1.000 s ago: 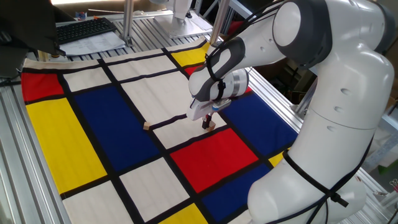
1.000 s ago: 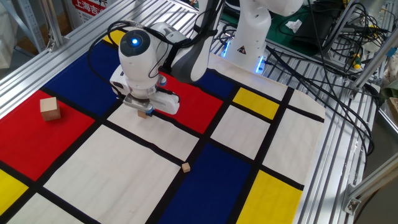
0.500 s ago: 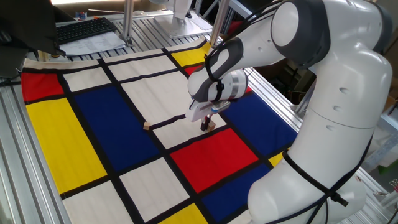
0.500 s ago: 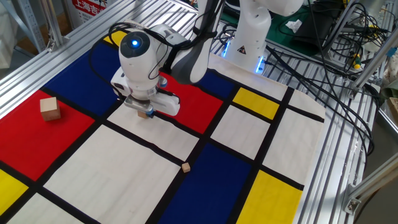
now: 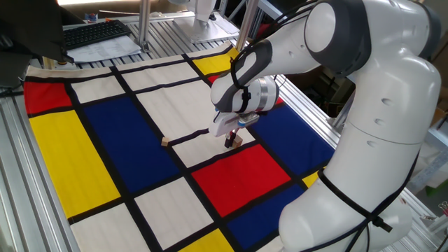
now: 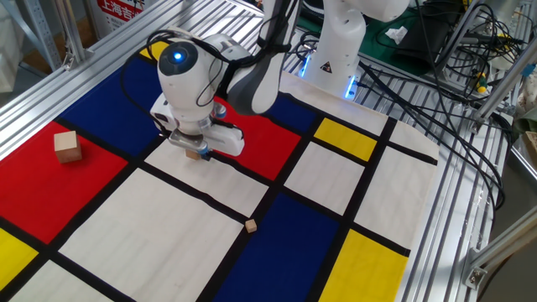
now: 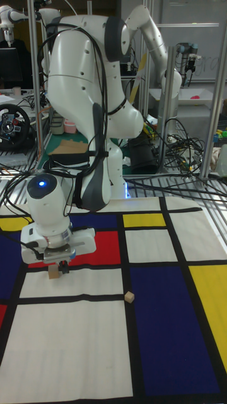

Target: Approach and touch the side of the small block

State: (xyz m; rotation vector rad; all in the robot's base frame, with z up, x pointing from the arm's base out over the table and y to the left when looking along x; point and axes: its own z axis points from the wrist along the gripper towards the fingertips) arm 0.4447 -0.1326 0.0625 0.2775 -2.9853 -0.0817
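Where the claw (image 6: 197, 152) descends, small block (image 7: 53, 273) shows partly hidden

You are looking at a robotics lab. The white arm (image 7: 94, 95) stands on a bench of aluminium extrusion rails (image 6: 470, 210), with a cloth (image 5: 105, 140) of red, blue, yellow and white rectangles spread over it as a work surface. Bundles of black cables (image 6: 436, 92) trail beside the arm's base. A keyboard (image 5: 94, 33) sits past the far edge of the cloth, a second robot arm (image 7: 189, 60) stands in the background, and a steering-wheel controller (image 7: 11, 126) rests on a side bench.
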